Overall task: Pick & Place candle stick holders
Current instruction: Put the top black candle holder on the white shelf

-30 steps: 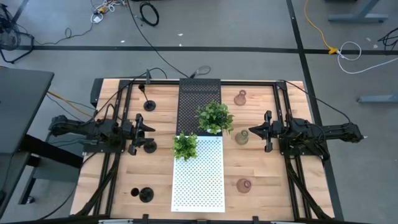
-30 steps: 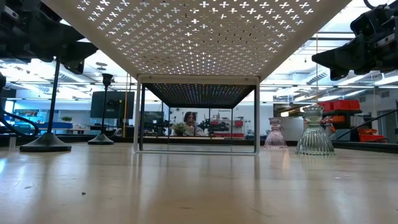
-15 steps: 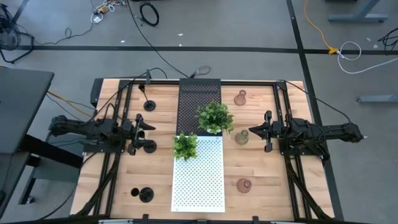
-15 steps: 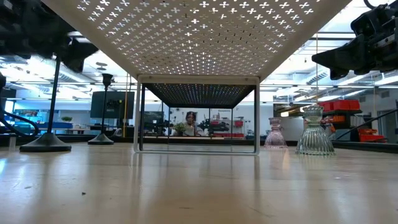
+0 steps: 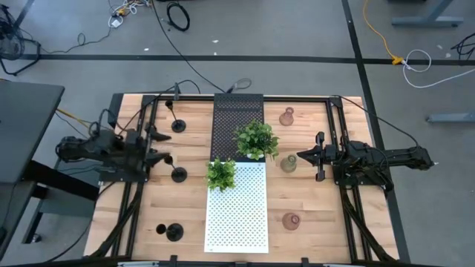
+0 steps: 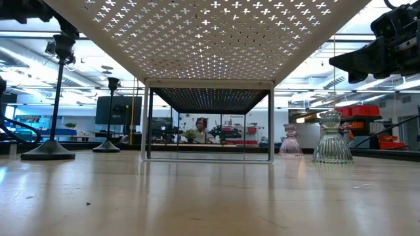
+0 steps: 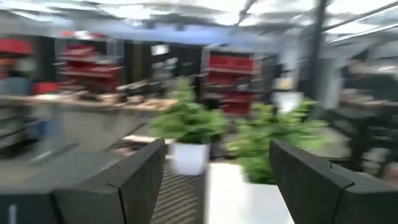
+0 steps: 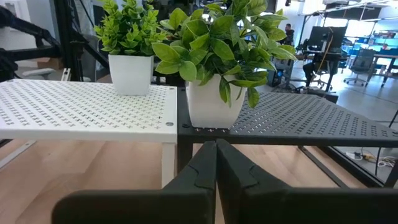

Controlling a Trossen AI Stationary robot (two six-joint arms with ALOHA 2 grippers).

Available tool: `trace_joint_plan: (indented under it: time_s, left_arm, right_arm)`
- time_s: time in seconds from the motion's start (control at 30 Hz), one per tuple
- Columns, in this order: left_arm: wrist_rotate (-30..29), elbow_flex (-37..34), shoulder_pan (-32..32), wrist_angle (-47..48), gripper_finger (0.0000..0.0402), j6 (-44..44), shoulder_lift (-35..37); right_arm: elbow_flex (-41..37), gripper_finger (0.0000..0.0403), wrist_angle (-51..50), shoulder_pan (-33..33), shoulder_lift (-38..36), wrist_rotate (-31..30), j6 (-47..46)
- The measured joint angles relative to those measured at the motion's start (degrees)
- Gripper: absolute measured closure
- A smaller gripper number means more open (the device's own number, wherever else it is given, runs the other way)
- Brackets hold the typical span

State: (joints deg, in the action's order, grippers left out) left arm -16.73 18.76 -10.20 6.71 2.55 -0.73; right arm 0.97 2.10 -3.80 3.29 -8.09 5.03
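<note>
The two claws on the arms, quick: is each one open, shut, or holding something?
Left gripper: open, holding nothing, up off the table on its left side.
Right gripper: shut, holding nothing, facing the potted plants.

The floor around the surface is grey concrete, crossed by dark tape lines and loose cables; a yellow cable runs at one side with a white coil near it. A dark desk stands beside the surface. From table height, the room behind is a bright open lab with ceiling lights, red shelving, monitors and a seated person far off.
</note>
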Motion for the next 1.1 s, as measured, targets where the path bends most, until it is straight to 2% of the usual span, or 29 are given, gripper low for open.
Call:
trace_joint_plan:
  time_s: [0.13,0.27,0.43,0.83,1.1]
  left_arm:
    - [-13.7,3.6,0.0,8.0,0.0113,-0.2,0.0]
    - [-28.0,3.7,0.0,12.5,0.0113,-0.6,0.0]
    - [-38.3,3.3,0.0,12.5,0.0113,-0.2,0.0]
    - [-45.4,3.3,0.0,14.5,0.0113,0.1,0.0]
    - [-47.2,3.3,0.0,19.7,0.0113,7.4,-3.5]
  right_arm:
    - [0.0,0.0394,0.0,0.0,0.0,0.0,0.0]
    - [0.0,0.0394,0.0,0.0,0.0,0.0,0.0]
    - [0.0,0.0394,0.0,0.0,0.0,0.0,0.2]
    - [0.0,0.0394,0.0,0.0,0.0,0.0,2.1]
    - [0.0,0.0394,0.0,0.0,0.0,0.0,1.5]
